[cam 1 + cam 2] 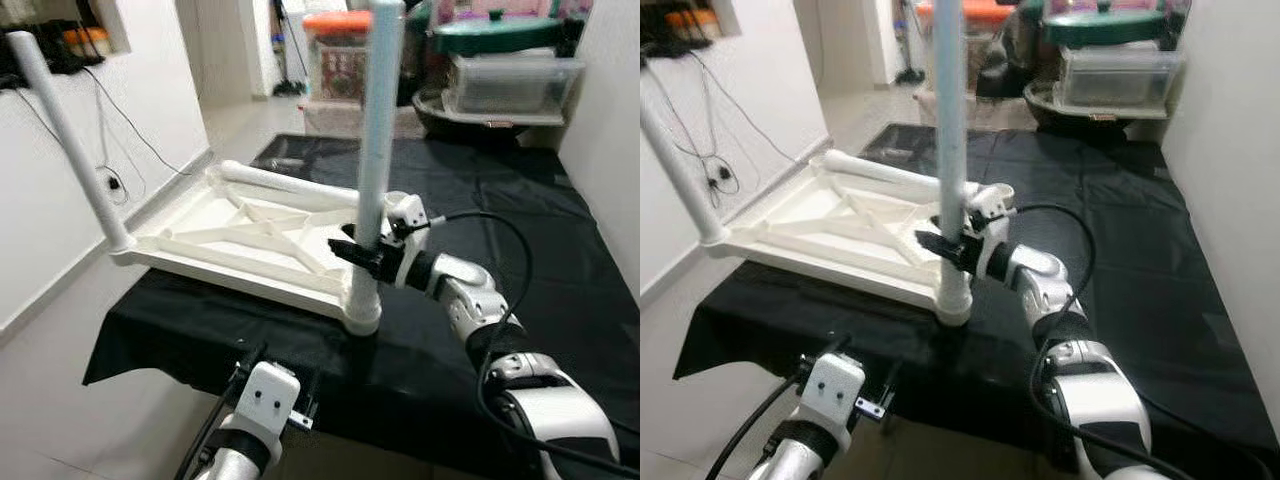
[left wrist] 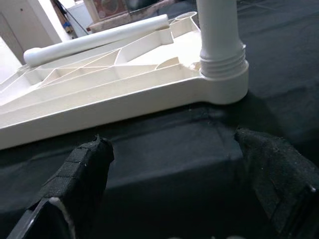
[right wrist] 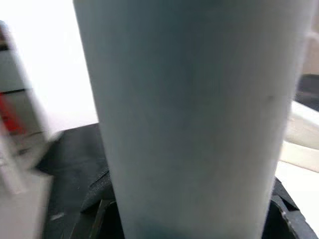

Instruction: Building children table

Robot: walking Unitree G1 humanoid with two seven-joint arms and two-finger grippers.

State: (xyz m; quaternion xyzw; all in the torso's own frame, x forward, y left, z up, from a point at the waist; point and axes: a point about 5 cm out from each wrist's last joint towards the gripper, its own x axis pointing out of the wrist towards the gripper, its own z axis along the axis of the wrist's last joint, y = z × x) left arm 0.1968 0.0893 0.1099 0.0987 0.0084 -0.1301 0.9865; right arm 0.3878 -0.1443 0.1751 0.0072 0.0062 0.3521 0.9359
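Left eye view: right gripper [image 1: 362, 252] clamps the upright leg [image 1: 378, 130] in the tabletop [image 1: 250, 240] corner socket. Left gripper [image 2: 174, 184] hangs open. Next, probably twisting it tight.

A low platform draped in a black cloth [image 1: 520, 240] is seen standing on a pale floor [image 1: 60, 400]. A white tabletop [image 1: 250, 240] is laid upside down directly on the cloth, near its front left edge.

place: home, cluttered room | upper right: clear plastic storage bins [image 1: 510, 85] under a green lid [image 1: 495, 35] | upper left: white wall [image 1: 40, 190] with dangling black cables [image 1: 115, 120] | centre: black cloth-draped bench [image 1: 540, 260] | pale tiled floor [image 1: 40, 400]
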